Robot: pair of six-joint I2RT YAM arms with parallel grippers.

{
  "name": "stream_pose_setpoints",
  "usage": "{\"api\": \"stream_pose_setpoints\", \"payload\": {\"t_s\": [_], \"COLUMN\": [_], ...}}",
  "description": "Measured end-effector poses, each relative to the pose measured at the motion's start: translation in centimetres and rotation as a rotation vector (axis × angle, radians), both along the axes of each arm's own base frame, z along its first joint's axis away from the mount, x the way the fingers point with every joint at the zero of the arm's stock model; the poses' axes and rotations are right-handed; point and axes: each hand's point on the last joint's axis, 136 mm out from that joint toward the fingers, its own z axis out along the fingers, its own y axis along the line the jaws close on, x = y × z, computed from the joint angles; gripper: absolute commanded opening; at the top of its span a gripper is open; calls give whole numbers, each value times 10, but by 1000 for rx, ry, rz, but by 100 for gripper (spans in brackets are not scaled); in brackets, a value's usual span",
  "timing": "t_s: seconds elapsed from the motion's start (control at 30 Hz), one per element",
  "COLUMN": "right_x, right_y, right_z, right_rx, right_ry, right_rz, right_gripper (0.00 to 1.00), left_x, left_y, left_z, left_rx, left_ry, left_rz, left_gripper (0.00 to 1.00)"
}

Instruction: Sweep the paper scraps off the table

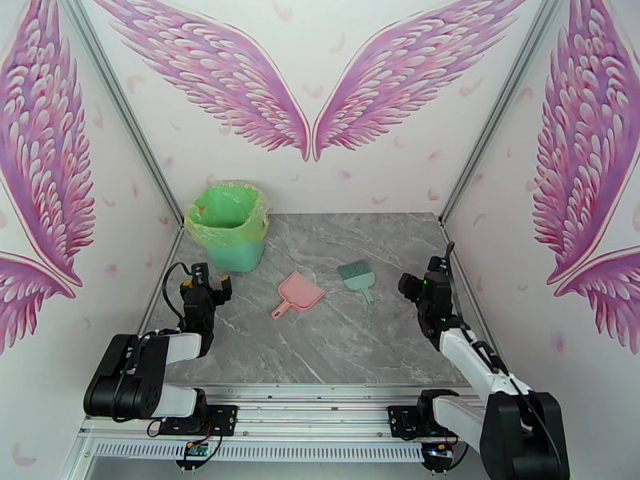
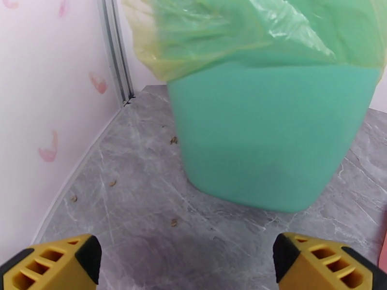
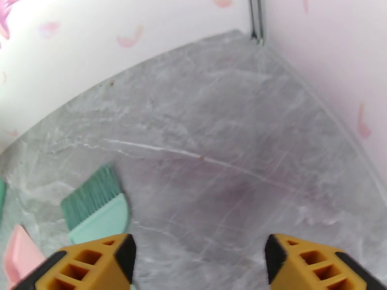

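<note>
The table [image 1: 352, 346] was a flat grey slab with a marble pattern and pale veins, trapezoid in the top view and edged by a metal frame. A smooth teal plastic bin [image 1: 236, 248] stood upright at its far left corner and serves here as the reference. A thin, wrinkled, translucent green liner [image 1: 228, 203] was folded over the bin's rim. Several tiny brownish specks [image 2: 173, 140] lay on the table at the bin's base and to its left; whether they were paper scraps could not be determined. A pink plastic dustpan [image 1: 302, 294], a flat trapezoid scoop with a short looped handle, lay to the right of the bin. Just beyond it, farther right of the bin, lay a flat teal brush [image 1: 358, 277] with darker green bristles; the two did not touch. The left gripper [image 2: 187, 254] hovered just in front of the bin, facing its wall, its yellow ribbed fingers [image 2: 53, 264] spread wide and grasping nothing. The right gripper [image 3: 200, 252] was well apart from the bin, near the table's right edge, its fingers likewise released over bare table.
</note>
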Motion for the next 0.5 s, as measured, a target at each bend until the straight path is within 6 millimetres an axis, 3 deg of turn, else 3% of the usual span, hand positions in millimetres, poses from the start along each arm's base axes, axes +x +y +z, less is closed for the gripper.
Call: {"api": "stream_pose_setpoints", "payload": {"t_s": [0.13,0.5], "right_x": [-4,29], "right_y": [1,13], "right_z": [-21,-29], "right_rx": [-69,-121], "right_ry": [-7,-118], "right_rz": [36,88], "right_gripper": [99,99], "left_x": [1,3], "left_y": [-1,-1], "left_z": [-5,-3], "left_rx": [5,5], "left_ry": [15,9], "left_rz": [-2,-8], "left_gripper": [99,99]}}
